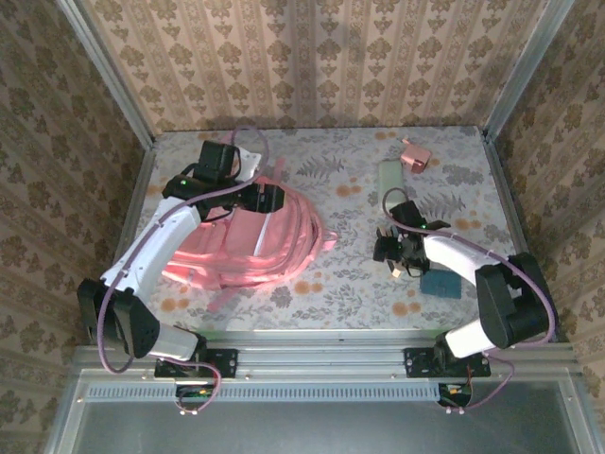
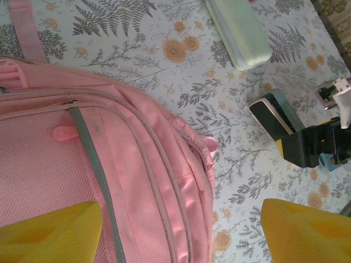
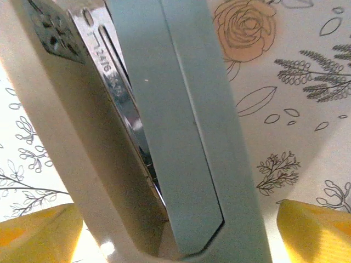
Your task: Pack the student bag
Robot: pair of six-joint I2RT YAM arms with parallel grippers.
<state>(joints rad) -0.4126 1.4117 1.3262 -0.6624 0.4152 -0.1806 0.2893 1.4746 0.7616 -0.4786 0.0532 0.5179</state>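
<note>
The student bag point(image 1: 253, 244), a big pink backpack, lies flat on the left of the table. My left gripper point(image 1: 271, 200) hovers over its right edge. In the left wrist view its yellow fingertips point(image 2: 49, 233) stand wide apart, open, with the bag's seams point(image 2: 159, 181) and bare tablecloth between them. My right gripper point(image 1: 398, 252) is low over a pale teal and cream stapler point(image 3: 181, 137). The stapler sits between the open yellow fingers point(image 3: 315, 233), with a clear gap on its right side. The left wrist view also shows the stapler point(image 2: 272, 112) beside the right gripper point(image 2: 323, 147).
A pale green case point(image 1: 389, 175) lies behind the right gripper, with a small pink box point(image 1: 414, 154) beyond it. A dark teal flat object point(image 1: 440, 284) rests near the right arm. The bag's straps point(image 1: 222, 301) trail toward the front edge. Walls enclose the table.
</note>
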